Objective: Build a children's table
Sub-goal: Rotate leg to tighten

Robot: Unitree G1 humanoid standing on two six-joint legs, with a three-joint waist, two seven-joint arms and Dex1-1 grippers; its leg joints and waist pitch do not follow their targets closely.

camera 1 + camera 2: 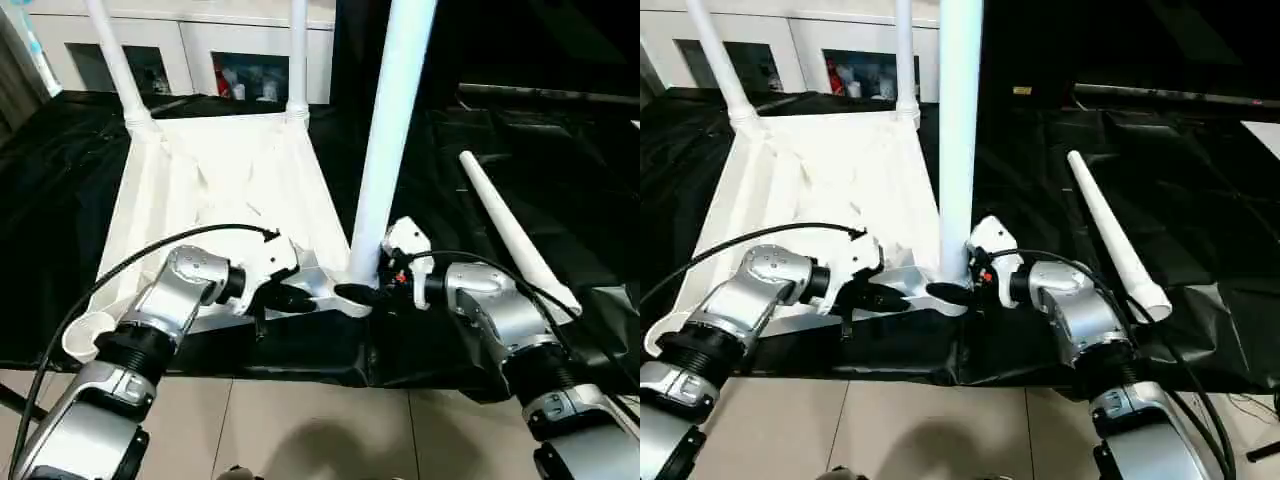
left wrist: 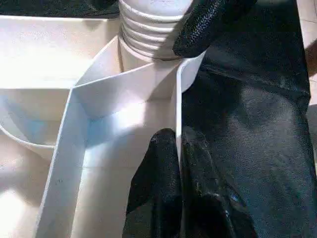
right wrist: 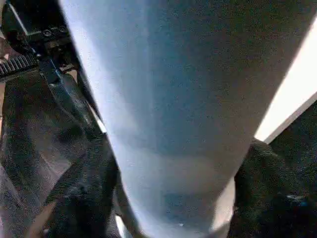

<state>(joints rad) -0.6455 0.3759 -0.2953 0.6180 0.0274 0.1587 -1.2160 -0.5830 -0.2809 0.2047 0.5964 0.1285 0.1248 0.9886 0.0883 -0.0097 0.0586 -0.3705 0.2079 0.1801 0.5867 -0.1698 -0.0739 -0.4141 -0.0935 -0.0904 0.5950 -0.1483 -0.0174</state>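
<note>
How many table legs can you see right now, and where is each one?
4: two legs stand in the tabletop's far sockets, one upright at the near right corner, one lying loose on the black cloth.

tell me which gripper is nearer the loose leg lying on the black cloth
Right. The right gripper is at the upright leg, beside the loose leg; the left gripper pinches the tabletop rim, farther away.
</note>
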